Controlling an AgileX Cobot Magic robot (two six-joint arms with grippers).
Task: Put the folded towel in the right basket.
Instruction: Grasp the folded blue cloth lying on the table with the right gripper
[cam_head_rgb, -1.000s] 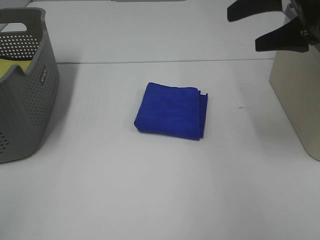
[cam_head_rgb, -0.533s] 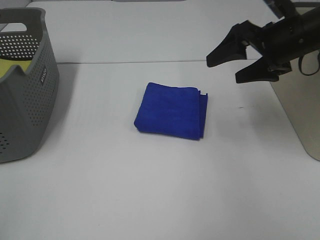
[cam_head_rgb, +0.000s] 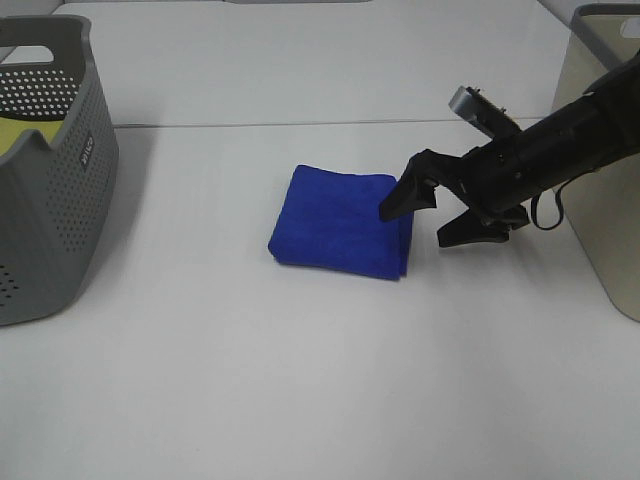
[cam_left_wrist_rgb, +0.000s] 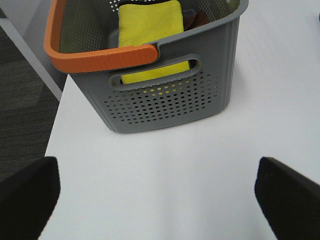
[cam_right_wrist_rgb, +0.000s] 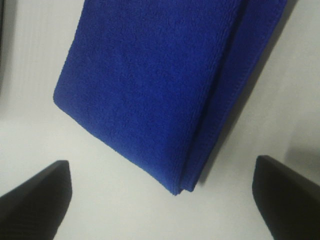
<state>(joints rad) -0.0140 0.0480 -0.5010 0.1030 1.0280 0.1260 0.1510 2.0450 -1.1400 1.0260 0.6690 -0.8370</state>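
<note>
The folded blue towel (cam_head_rgb: 342, 221) lies flat on the white table (cam_head_rgb: 300, 380) near the middle. My right gripper (cam_head_rgb: 432, 215) is open, low over the towel's right edge, one finger over the towel and one just off it. In the right wrist view the towel (cam_right_wrist_rgb: 160, 85) fills the upper part of the picture. The beige right basket (cam_head_rgb: 605, 160) stands at the right edge. My left gripper (cam_left_wrist_rgb: 160, 195) is open and empty; it is out of the exterior view.
A grey perforated basket (cam_head_rgb: 45, 180) with an orange handle (cam_left_wrist_rgb: 100, 55) stands at the far left, holding a yellow cloth (cam_left_wrist_rgb: 150, 30). The left gripper hovers by the table's edge next to it.
My right arm has come down from the upper right, leftward and lower, to the towel's right edge, jaws staying open. The towel has not moved.
</note>
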